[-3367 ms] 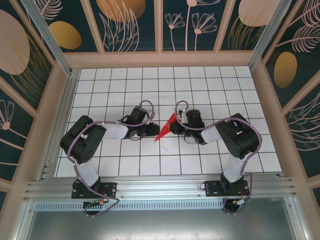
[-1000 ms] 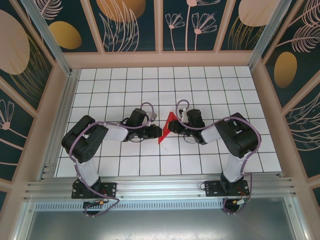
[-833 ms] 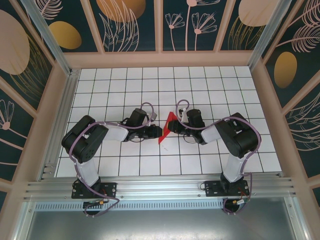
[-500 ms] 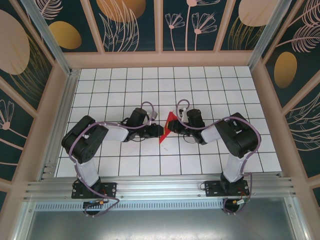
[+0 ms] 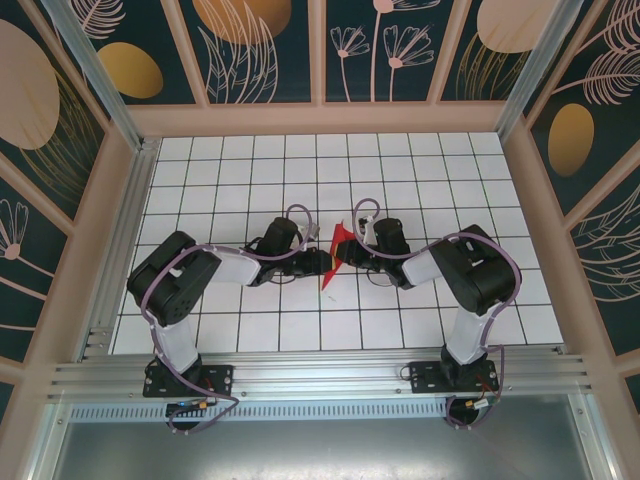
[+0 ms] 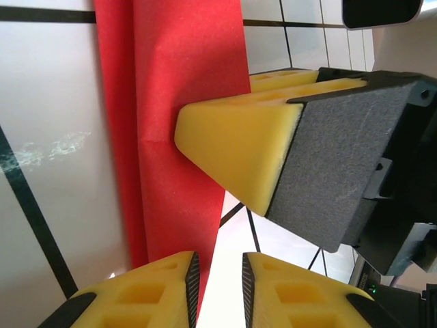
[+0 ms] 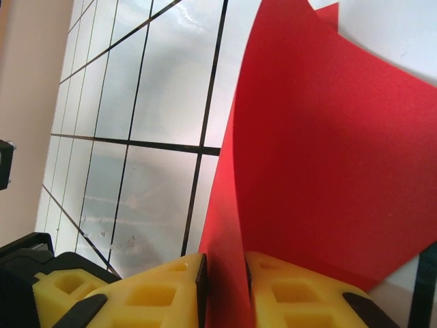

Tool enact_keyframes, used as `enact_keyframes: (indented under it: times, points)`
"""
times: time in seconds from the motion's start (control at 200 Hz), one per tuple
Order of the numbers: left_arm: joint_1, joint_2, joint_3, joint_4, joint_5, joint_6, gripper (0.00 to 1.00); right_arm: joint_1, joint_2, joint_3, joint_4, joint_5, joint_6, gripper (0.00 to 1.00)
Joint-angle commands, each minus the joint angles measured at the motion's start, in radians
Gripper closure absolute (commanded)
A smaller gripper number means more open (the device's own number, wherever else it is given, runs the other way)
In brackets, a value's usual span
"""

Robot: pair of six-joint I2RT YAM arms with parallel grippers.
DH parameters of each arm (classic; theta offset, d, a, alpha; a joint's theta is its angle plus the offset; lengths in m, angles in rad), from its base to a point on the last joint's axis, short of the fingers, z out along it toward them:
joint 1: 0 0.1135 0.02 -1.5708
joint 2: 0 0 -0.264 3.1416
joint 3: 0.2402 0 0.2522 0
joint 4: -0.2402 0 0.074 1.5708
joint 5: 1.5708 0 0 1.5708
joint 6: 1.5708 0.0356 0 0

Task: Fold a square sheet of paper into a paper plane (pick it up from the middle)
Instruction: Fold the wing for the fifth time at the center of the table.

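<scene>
Once apart, left pincer (now) at paper.

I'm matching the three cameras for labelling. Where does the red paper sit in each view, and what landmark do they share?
Top external: the red paper stands near the middle of the table.
Left wrist: the paper is a tall strip from the top edge down to the bottom left of centre.
Right wrist: the paper covers the right half, with its lower edge pinched in the right gripper.
Shared landmark: the table's black grid lines on white.
</scene>
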Motion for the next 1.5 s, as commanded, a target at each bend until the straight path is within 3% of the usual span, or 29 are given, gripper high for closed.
enact_keyframes:
  times: [0.0,0.575,1.026,1.491]
  points:
    - [-0.006,0.021,0.015,0.032,0.013,-0.014,0.75,-0.006,0.08,-0.004,-0.121,0.09,-0.001,0.78]
    - [-0.019,0.049,0.022,0.063,0.006,-0.038,0.77,-0.009,0.097,0.011,-0.139,0.087,0.003,0.79]
    - [-0.024,0.069,0.024,0.061,-0.002,-0.041,0.85,-0.01,0.108,0.014,-0.145,0.09,0.01,0.81]
    - [-0.024,0.079,0.049,-0.053,-0.05,0.019,0.87,-0.011,0.113,0.018,-0.158,0.096,0.007,0.82]
